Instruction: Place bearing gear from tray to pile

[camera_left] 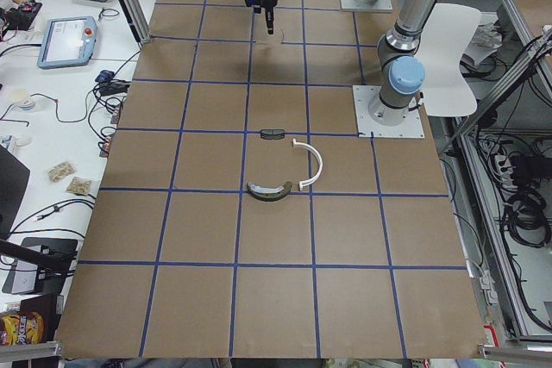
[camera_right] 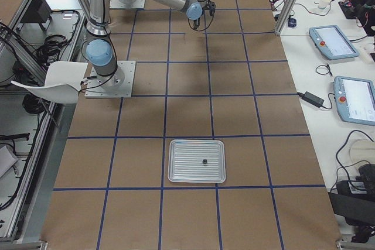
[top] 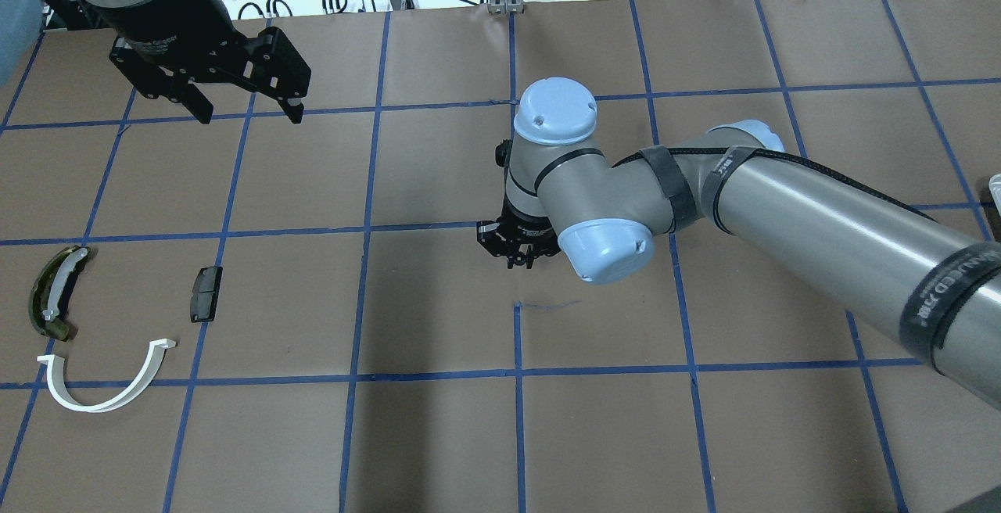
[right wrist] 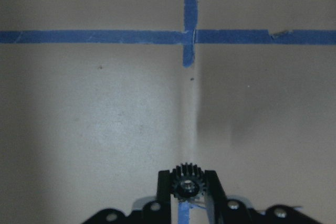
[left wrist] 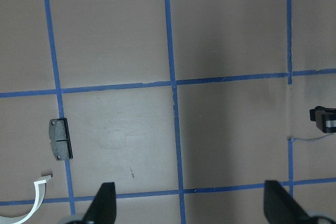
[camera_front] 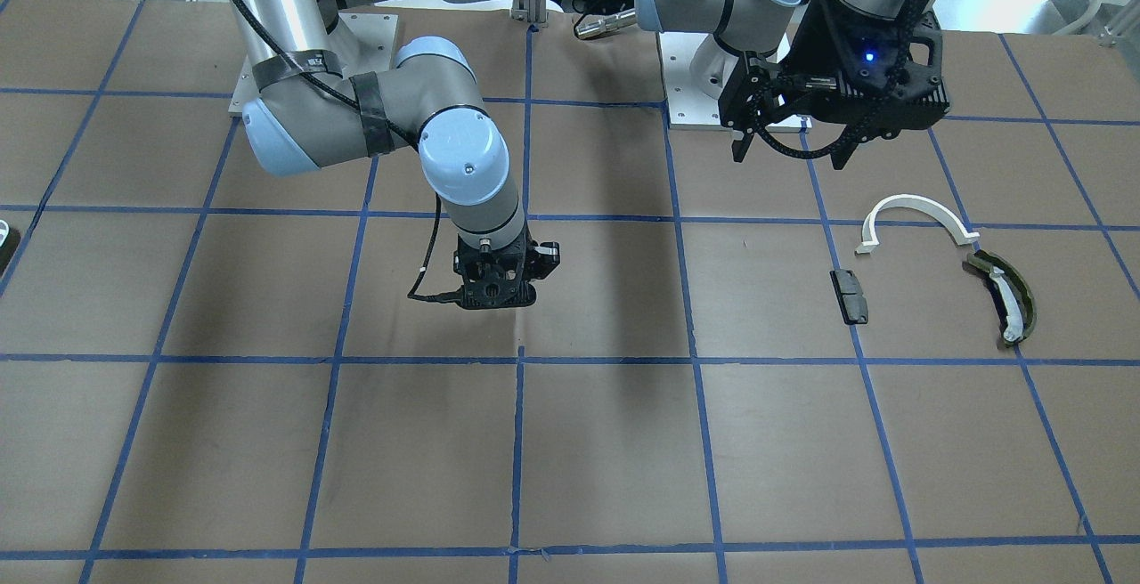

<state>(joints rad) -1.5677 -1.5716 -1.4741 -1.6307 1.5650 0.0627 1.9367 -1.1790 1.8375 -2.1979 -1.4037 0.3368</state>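
My right gripper is shut on a small black bearing gear and holds it above the table's middle, as the overhead view also shows. The pile lies at the table's left end: a white half-ring arc, a dark grey block and an olive-green curved shoe with a white strip. My left gripper is open and empty, raised above the table beyond the pile. The metal tray shows whole only in the exterior right view, far from both grippers.
A small dark part lies in the tray. The table is brown with blue tape grid lines. Tablets and cables lie on the side bench. The arm base plates stand at the robot's edge.
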